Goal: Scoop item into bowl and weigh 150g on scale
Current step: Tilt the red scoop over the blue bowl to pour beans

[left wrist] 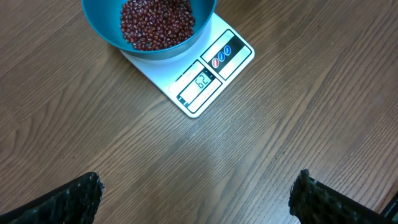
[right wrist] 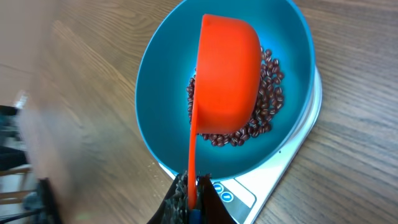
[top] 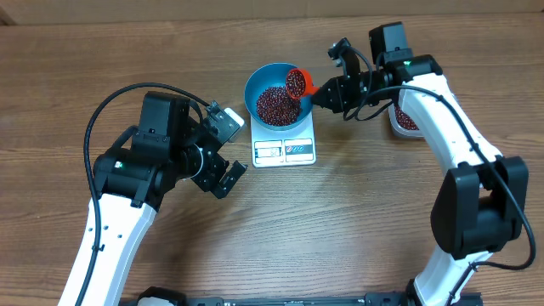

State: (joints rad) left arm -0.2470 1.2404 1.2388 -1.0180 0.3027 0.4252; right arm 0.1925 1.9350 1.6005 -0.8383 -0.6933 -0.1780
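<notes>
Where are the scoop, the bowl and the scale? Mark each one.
scoop [right wrist: 227, 74], right wrist view, on its rounded orange back.
bowl [right wrist: 163, 93], right wrist view, on the bare left inner wall.
scale [left wrist: 199, 84], left wrist view, on its display window.

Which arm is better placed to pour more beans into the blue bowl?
Right. The right hand is shut on the handle of the red scoop, which holds beans and is tilted over the blue bowl on the scale. The left hand is open and empty, back from the scale.
</notes>
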